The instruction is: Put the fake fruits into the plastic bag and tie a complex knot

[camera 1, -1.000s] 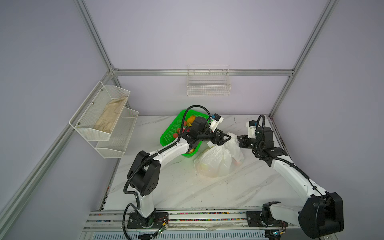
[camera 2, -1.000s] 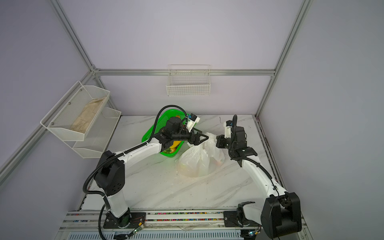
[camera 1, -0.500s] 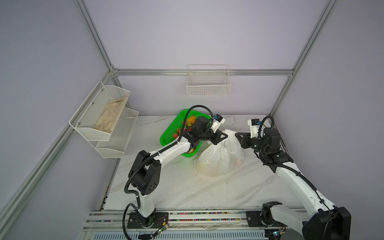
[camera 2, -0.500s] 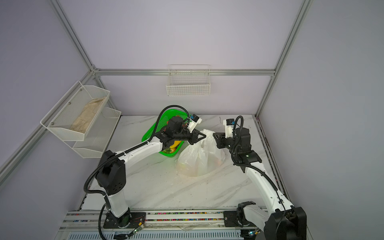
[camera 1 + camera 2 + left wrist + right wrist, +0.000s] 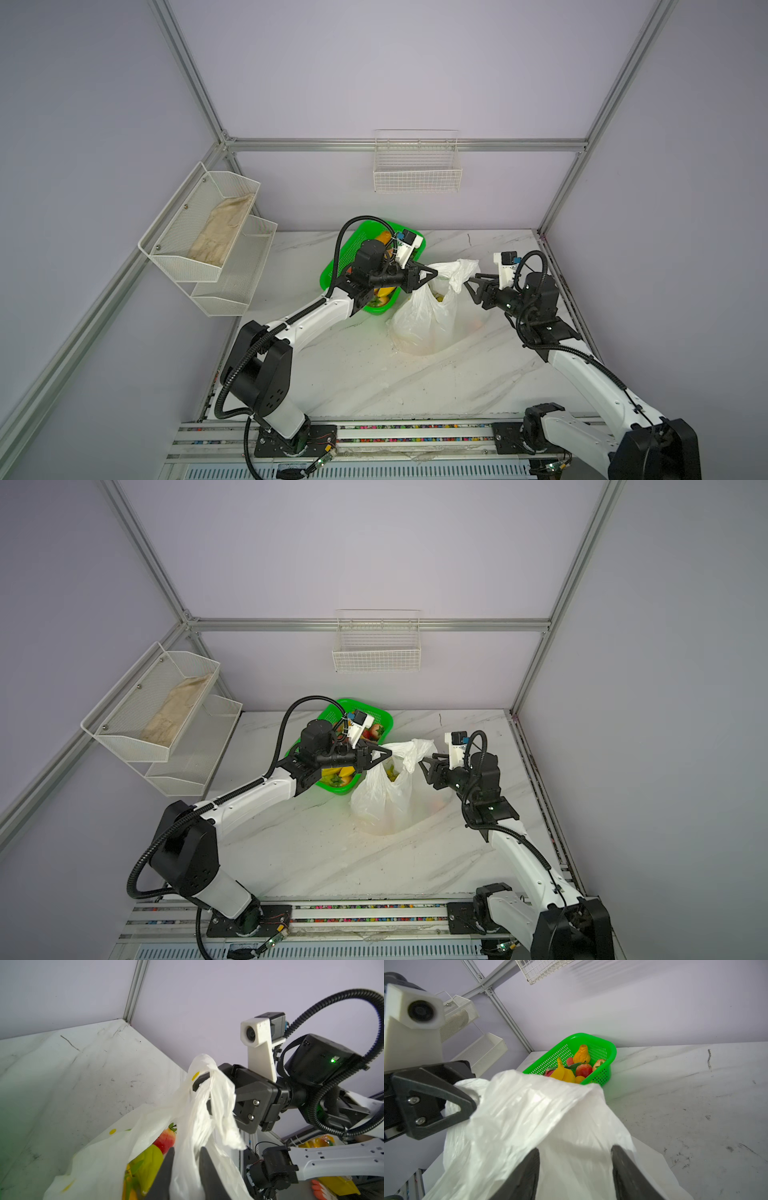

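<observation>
left gripper (image 5: 433, 273) clamped on one handle of the plastic bag (image 5: 424, 322), right gripper (image 5: 472, 283) spread open around the other, fake fruits (image 5: 164, 1141) bagged below both; risk of loose handle slipping off open jaws, sagging beyond reach.

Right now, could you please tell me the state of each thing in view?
plastic bag: untied, mouth open, fruit inside.
left hand: shut on the bag's handle.
right hand: open, at the other handle.
green basket: holds fake fruits.
wire basket: empty.
cloth: lying in wall rack.
</observation>
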Controlling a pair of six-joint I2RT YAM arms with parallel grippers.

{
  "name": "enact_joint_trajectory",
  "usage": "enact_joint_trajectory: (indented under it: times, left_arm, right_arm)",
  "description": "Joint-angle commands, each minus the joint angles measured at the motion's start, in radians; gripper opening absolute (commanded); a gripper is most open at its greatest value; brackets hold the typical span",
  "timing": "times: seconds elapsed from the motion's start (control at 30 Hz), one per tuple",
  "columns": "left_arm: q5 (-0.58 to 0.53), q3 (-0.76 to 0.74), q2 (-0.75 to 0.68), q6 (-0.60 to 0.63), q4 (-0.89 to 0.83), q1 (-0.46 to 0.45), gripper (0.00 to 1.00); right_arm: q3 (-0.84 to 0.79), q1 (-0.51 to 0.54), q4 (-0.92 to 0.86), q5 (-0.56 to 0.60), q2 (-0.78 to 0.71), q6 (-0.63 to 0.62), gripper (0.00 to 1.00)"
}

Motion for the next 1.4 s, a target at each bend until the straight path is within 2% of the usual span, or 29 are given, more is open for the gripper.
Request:
enact_joint_trajectory:
  times: [0.0, 0.13, 0.2, 0.33, 0.47, 0.53, 0.57, 0.63, 0.7, 0.73, 0.77, 0.83, 0.9, 0.97, 1.07, 1.17, 1.23, 1.37]
  left_arm:
    - [-0.046, -0.061, -0.108, 0.022, -0.010, 0.011, 0.14]
    - [-0.129, -0.132, -0.174, -0.056, 0.062, 0.030, 0.04]
    - [-0.161, -0.177, -0.215, -0.105, 0.124, 0.034, 0.05]
    - [-0.203, -0.281, -0.258, -0.221, 0.313, 0.039, 0.11]
    - [-0.238, -0.281, -0.281, -0.222, 0.294, 0.059, 0.11]
    - [-0.269, -0.281, -0.293, -0.239, 0.280, 0.085, 0.12]
    - [-0.286, -0.283, -0.299, -0.248, 0.275, 0.095, 0.16]
    - [-0.335, -0.294, -0.326, -0.256, 0.253, 0.117, 0.26]
    - [-0.425, -0.308, -0.384, -0.235, 0.203, 0.135, 0.42]
    - [-0.497, -0.313, -0.427, -0.203, 0.164, 0.137, 0.48]
    - [-0.564, -0.313, -0.469, -0.165, 0.128, 0.138, 0.52]
    - [-0.693, -0.300, -0.564, -0.055, 0.066, 0.123, 0.59]
    - [-0.755, -0.253, -0.618, 0.110, 0.036, 0.069, 0.65]
    - [-0.708, -0.137, -0.605, 0.376, -0.046, -0.047, 0.68]
    - [-0.554, 0.078, -0.478, 0.602, -0.240, -0.167, 0.71]
    - [-0.458, 0.290, -0.314, 0.787, -0.434, -0.203, 0.75]
    - [-0.434, 0.404, -0.217, 0.918, -0.519, -0.212, 0.79]
    - [-0.478, 0.571, -0.036, 1.052, -0.603, -0.212, 0.85]
  right_arm:
    - [0.020, 0.006, 0.110, 0.085, 0.024, -0.017, 0.60]
    - [0.040, 0.006, 0.100, 0.236, -0.005, -0.113, 0.67]
    - [0.033, 0.006, 0.134, 0.263, -0.021, -0.160, 0.71]
    - [0.008, 0.006, 0.281, 0.213, 0.015, -0.189, 0.79]
    - [0.018, 0.005, 0.427, 0.127, 0.080, -0.190, 0.80]
    - [0.046, 0.004, 0.494, 0.028, 0.133, -0.185, 0.75]
    - [0.067, 0.005, 0.520, -0.031, 0.160, -0.164, 0.69]
    - [0.115, 0.005, 0.583, -0.133, 0.222, -0.081, 0.45]
    - [0.150, 0.004, 0.595, -0.149, 0.246, 0.023, 0.21]
    - [0.155, 0.003, 0.594, -0.139, 0.244, 0.079, 0.11]
    - [0.151, 0.002, 0.594, -0.138, 0.238, 0.133, 0.06]
    - [0.146, 0.001, 0.565, -0.155, 0.227, 0.248, 0.02]
    - [0.152, 0.002, 0.505, -0.191, 0.226, 0.323, 0.01]
    - [0.138, 0.001, 0.483, -0.204, 0.213, 0.381, 0.00]
    - [0.144, 0.001, 0.451, -0.231, 0.205, 0.432, 0.00]
    - [0.190, 0.001, 0.333, -0.248, 0.201, 0.405, 0.00]
    - [0.203, 0.002, 0.301, -0.256, 0.201, 0.394, 0.00]
    - [0.205, 0.001, 0.285, -0.266, 0.198, 0.377, 0.00]
